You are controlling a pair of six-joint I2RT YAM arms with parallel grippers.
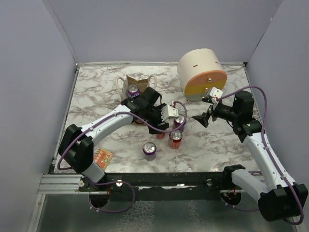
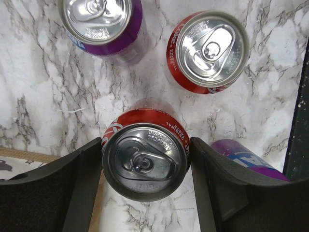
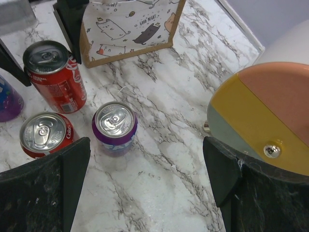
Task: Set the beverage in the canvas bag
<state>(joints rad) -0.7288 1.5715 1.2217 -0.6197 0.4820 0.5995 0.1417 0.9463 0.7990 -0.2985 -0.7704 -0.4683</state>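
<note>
The canvas bag [image 1: 137,83] stands at the back, tan with cream handles, with a purple can [image 1: 133,90] inside it. Its cat-print side shows in the right wrist view [image 3: 130,24]. My left gripper [image 1: 161,129] is shut on an upright red can [image 2: 145,162], its fingers [image 2: 82,188] touching both sides of the can in front of the bag. The same can shows in the right wrist view [image 3: 53,77]. My right gripper [image 1: 205,116] hangs open and empty over bare marble [image 3: 146,159].
Loose cans stand around the held one: a red can [image 1: 175,139], a purple can [image 1: 179,120] and another purple can [image 1: 149,150]. A big cream cylinder with an orange-yellow face [image 1: 202,72] stands at the back right. An orange card [image 1: 103,157] lies front left.
</note>
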